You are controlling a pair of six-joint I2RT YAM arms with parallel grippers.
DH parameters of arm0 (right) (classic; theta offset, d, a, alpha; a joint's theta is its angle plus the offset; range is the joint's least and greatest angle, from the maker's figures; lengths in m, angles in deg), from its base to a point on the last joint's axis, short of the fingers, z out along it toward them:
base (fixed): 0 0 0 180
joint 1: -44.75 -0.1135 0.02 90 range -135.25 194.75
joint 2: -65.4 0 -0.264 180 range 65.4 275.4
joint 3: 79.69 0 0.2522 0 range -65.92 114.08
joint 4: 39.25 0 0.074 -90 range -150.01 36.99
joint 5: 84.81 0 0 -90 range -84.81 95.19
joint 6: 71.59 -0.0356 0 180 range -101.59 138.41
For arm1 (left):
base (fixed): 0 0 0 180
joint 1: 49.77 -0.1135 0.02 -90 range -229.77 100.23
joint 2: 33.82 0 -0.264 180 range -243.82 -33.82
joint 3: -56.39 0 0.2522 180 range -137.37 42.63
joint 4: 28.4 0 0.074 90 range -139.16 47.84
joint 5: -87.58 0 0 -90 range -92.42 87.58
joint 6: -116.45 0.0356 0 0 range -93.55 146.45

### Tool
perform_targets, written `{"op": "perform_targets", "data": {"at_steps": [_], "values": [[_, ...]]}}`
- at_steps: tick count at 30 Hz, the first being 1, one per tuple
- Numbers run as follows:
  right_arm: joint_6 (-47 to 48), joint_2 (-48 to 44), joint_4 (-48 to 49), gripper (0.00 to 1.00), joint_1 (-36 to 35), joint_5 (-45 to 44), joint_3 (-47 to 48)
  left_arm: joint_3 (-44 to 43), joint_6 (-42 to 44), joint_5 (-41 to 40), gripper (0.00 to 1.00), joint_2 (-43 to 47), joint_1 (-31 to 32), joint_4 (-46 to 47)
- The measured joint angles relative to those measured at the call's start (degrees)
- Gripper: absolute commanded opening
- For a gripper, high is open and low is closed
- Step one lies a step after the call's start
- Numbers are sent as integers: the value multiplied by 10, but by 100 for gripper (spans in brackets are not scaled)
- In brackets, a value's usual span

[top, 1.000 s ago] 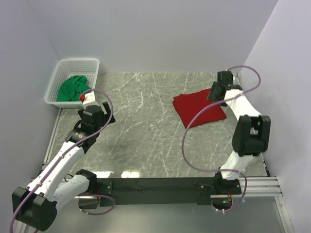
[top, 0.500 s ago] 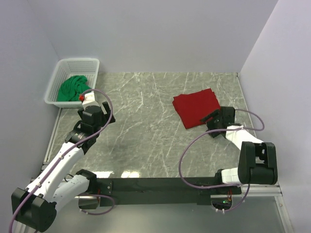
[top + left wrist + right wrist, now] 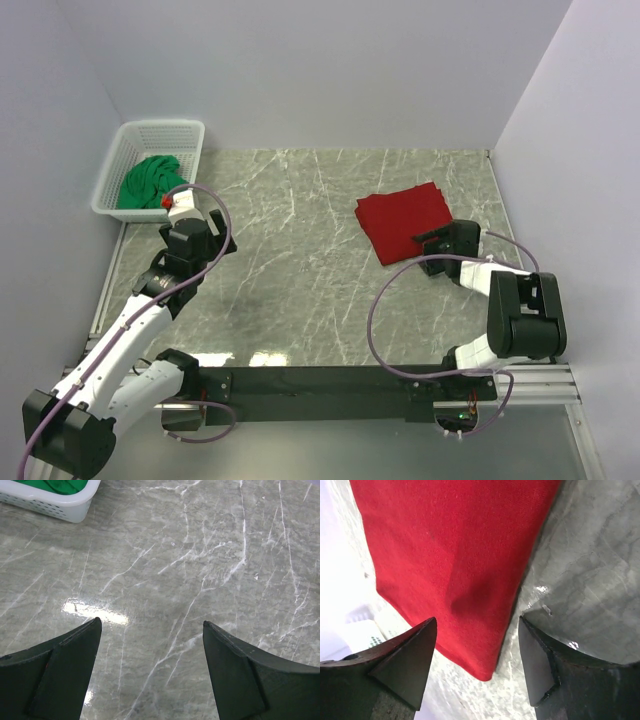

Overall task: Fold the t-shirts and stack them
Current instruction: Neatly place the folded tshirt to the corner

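The red t-shirt (image 3: 402, 222) lies folded in a flat rectangle on the grey marbled surface (image 3: 300, 265), toward 2 o'clock from the middle. It lies as it did a second ago. The right end effector (image 3: 432, 243) has moved. A second ago it was up at the shirt's 1 o'clock side, with the arm stretched out over the cloth. Half a second ago it had pulled back to the near side. Now it sits low at the shirt's 5 o'clock corner, a little closer to the cloth, with the arm folded tight toward the right edge of the surface. In the right wrist view its two fingers stand apart with nothing clamped between them. The shirt's near corner and one folded edge lie in the gap below.

The green t-shirt (image 3: 148, 182) is bunched in the white basket (image 3: 160, 128) at the 10 o'clock corner, unchanged. The left end effector (image 3: 176, 200) hangs just at the basket's 5 o'clock side, as it did before. Its fingers are spread wide and empty over bare surface, and the basket's corner shows at 11 o'clock in the left wrist view.
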Motion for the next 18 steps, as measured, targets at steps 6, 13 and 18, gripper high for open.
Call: {"op": "perform_targets", "data": {"at_steps": [6, 13, 18], "values": [[-23, 26, 12, 49, -1, -3, 10, 0, 0, -3, 87, 0, 0, 0], [-51, 54, 9, 4, -2, -6, 32, 0, 0, -5, 87, 0, 0, 0], [-75, 54, 3, 0, 2, -26, 56, 0, 0, -9, 87, 0, 0, 0]]}}
